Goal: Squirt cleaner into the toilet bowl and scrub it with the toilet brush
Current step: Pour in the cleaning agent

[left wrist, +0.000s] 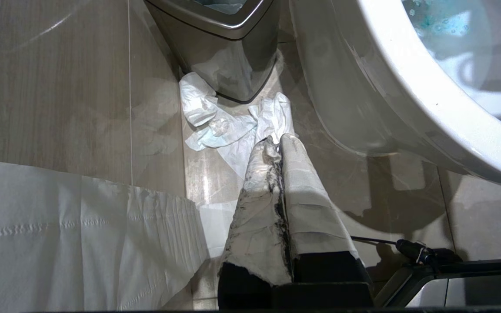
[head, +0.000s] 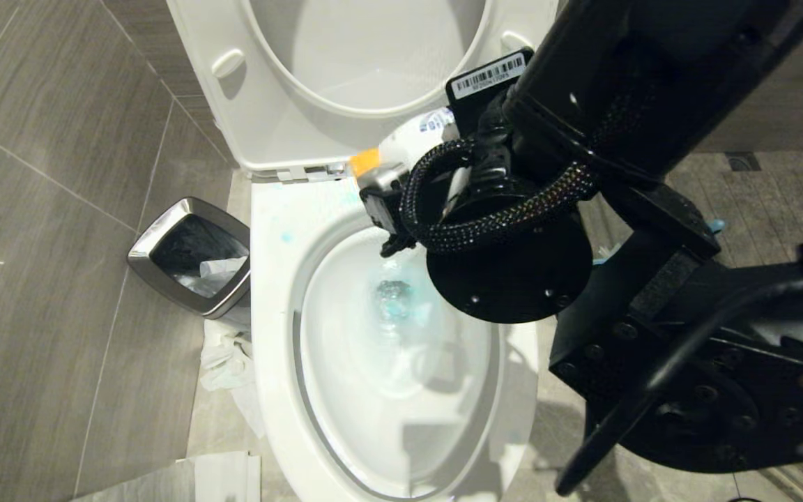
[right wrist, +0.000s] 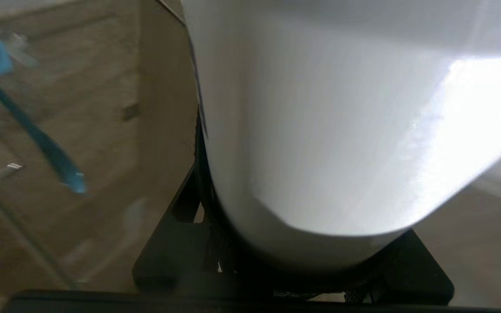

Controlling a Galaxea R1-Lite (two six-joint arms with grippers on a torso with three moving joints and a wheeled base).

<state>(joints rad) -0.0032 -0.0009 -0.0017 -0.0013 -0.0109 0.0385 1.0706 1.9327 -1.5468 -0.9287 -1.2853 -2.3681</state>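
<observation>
The toilet bowl (head: pixel 276 314) lies open below me, seat and lid (head: pixel 262 104) raised, with blue liquid (head: pixel 394 300) pooled in its water. My right gripper (head: pixel 412 167) is shut on the cleaner (head: pixel 408 143), a white bottle tipped over the back of the bowl with its orange cap (head: pixel 365 162) pointing left. In the right wrist view the bottle's white body (right wrist: pixel 320 130) fills the space between the jaws. The toilet brush (right wrist: pixel 37 134) shows there as a slim blue handle standing apart on the floor side. My left gripper (left wrist: pixel 278 141) hangs shut and empty low beside the bowl.
A steel-rimmed waste bin (head: pixel 189 254) stands left of the toilet, with crumpled tissue (head: pixel 224 355) on the floor beside it. A white paper sheet (left wrist: pixel 59 234) lies near the left gripper. My right arm covers the bowl's right side.
</observation>
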